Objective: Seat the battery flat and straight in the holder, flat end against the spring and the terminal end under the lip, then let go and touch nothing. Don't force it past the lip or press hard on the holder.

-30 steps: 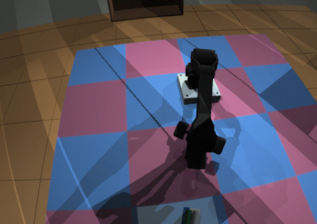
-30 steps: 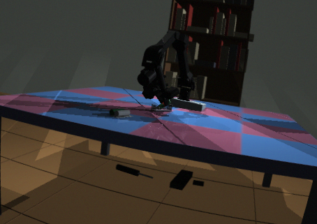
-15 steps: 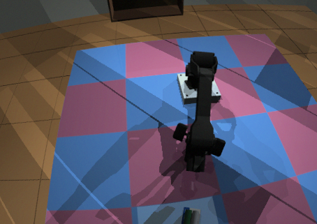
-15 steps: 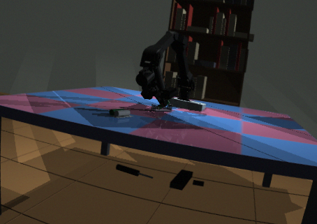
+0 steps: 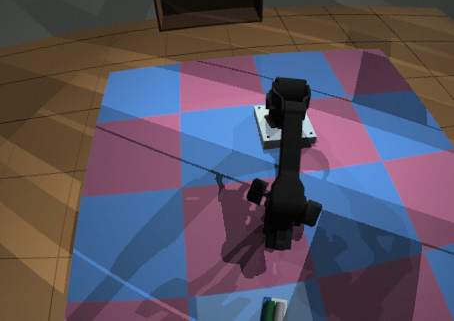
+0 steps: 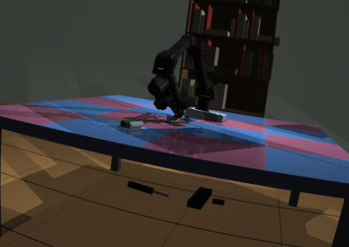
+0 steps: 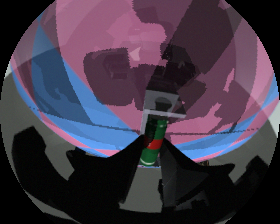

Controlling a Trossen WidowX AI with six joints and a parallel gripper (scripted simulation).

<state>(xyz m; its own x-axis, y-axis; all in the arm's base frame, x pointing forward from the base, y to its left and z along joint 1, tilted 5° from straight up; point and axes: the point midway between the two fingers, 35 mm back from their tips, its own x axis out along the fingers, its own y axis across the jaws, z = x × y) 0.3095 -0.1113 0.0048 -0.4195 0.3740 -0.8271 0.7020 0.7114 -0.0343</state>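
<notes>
The green battery with a red band (image 7: 151, 144) is between the fingertips in the wrist view. My gripper (image 7: 151, 138) (image 6: 179, 116) is shut on it. The battery lies lengthwise over the small grey holder (image 7: 172, 114) (image 6: 185, 121), slightly slanted in the wrist view. Its far end reaches close to the holder's far end wall, and the spring there is hardly visible. The near end of the holder and the lip are mostly hidden by the battery and fingers. I cannot tell whether the battery touches the holder's floor. In the top view the arm hides battery and holder.
A green cylinder (image 5: 269, 310) (image 6: 124, 124) and a grey one (image 5: 280, 311) (image 6: 134, 125) lie side by side at the table's near edge in the top view. The arm's white base plate (image 5: 259, 127) (image 6: 219, 117) is behind the gripper. A bookshelf (image 5: 210, 21) (image 6: 234, 38) stands beyond the table.
</notes>
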